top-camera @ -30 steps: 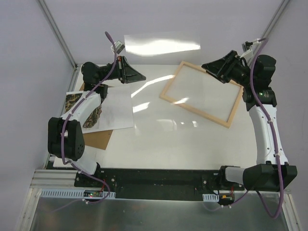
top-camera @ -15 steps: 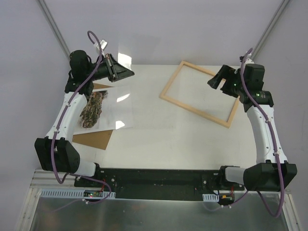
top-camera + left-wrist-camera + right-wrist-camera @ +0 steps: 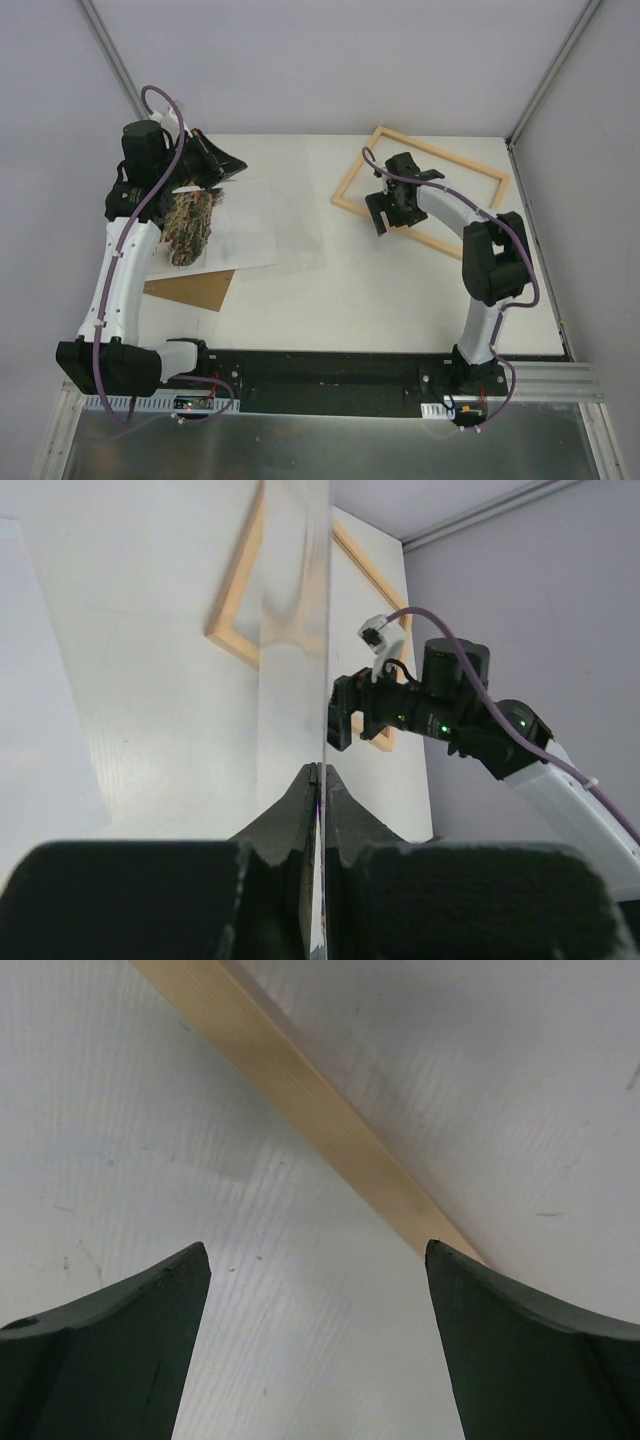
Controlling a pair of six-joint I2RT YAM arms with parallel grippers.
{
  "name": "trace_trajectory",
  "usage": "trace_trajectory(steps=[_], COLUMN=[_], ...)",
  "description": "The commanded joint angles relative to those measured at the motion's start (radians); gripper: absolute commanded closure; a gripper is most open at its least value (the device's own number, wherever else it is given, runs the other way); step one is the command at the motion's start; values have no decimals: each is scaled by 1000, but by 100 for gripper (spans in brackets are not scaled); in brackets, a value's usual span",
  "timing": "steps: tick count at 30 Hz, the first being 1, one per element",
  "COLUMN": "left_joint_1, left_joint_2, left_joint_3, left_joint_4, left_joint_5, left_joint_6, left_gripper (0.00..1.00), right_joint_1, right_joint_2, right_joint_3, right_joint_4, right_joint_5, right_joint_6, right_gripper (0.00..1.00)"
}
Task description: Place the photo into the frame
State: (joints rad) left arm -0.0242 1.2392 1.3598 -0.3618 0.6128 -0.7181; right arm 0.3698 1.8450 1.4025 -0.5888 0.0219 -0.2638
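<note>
Currently the left hand (image 3: 318, 775) is clenched on a thin clear sheet (image 3: 295, 630) that could flex or slip. The right hand (image 3: 315, 1250), released, hangs over a strip of the frame (image 3: 290, 1090) and may knock it; the photo (image 3: 193, 225) lies below the left hand.

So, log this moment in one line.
left gripper: shut on clear pane, aloft | right gripper: open over frame edge | photo: outside frame

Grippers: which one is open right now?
The right gripper, jaws wide apart over the frame; the left gripper is shut on a thin clear pane.
</note>
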Motion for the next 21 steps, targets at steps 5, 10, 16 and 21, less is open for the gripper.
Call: trace_trajectory(steps=[5, 10, 16, 21], left_joint_1=[6, 7, 13, 14], left_joint_2=[-101, -113, -121, -121], left_joint_3=[68, 71, 73, 82], left_joint_4=[-101, -112, -117, -115], left_joint_5=[-93, -76, -61, -50], left_joint_6=[72, 89, 100, 100], left_gripper=[100, 100, 100, 100], right_joint_1=[26, 24, 1, -19], right_joint_2=[125, 157, 218, 244], right_joint_3=[164, 181, 219, 251], right_joint_4=[-66, -65, -88, -111], right_joint_5=[0, 29, -55, -109], right_joint_6=[-195, -227, -245, -247], right_gripper=[10, 10, 11, 12])
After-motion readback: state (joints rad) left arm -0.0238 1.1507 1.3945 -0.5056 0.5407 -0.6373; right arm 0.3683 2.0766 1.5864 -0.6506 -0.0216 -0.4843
